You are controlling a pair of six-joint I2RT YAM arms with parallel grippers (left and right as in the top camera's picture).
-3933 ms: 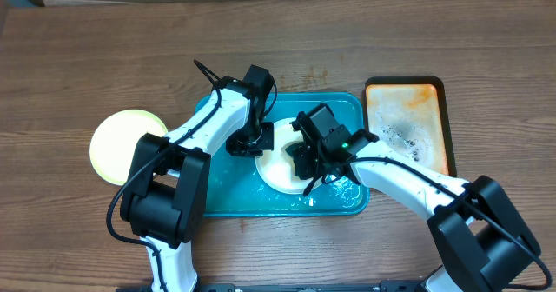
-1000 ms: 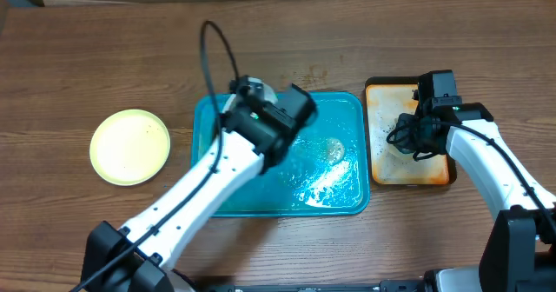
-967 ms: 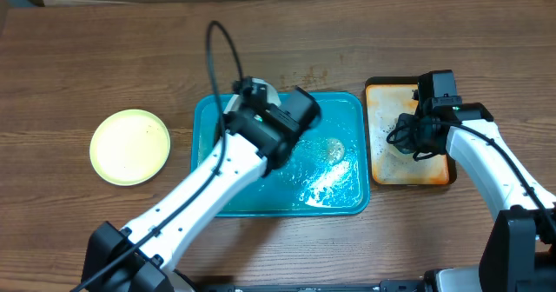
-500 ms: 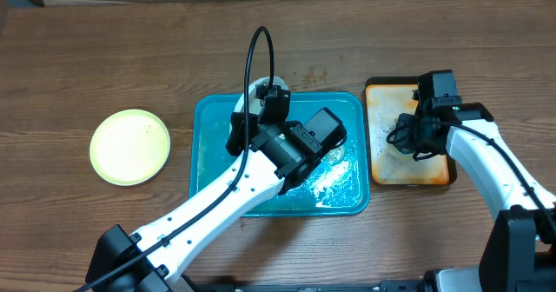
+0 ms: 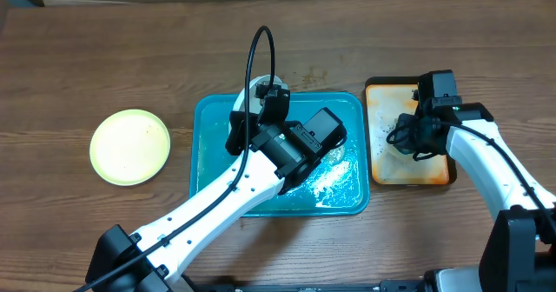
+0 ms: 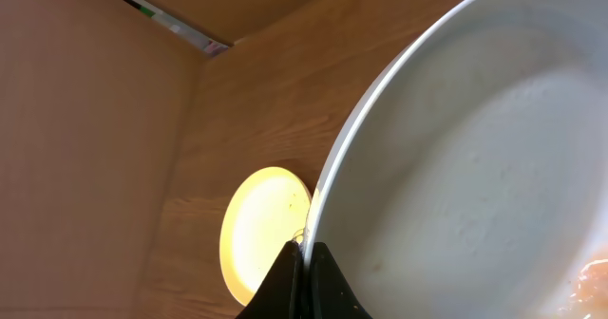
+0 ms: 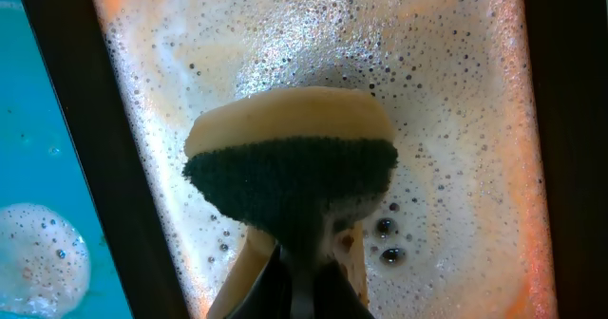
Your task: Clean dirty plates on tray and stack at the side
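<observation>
My left gripper (image 5: pixel 263 101) (image 6: pixel 306 262) is shut on the rim of a white plate (image 5: pixel 255 88) (image 6: pixel 475 167) and holds it tilted above the back edge of the teal tray (image 5: pixel 207 157). The plate's face looks wet and mostly clean, with an orange tint at one edge. The pale yellow-green plate (image 5: pixel 130 146) (image 6: pixel 261 224) lies on the table left of the tray. My right gripper (image 5: pixel 410 137) (image 7: pixel 304 267) is shut on a yellow and dark green sponge (image 7: pixel 290 167), over the orange tray (image 5: pixel 395 101) (image 7: pixel 456 72). A second white plate is not visible.
The teal tray holds soapy foam (image 5: pixel 330 175) on its right half. The orange, black-rimmed tray is covered in suds. A cable loops up from my left arm (image 5: pixel 261 44). A cardboard wall shows in the left wrist view (image 6: pixel 95 120).
Earlier both grippers worked on the white plate on the teal tray. The right gripper has gone to the orange tray. The left arm lifted the plate; it has held still for half a second.
</observation>
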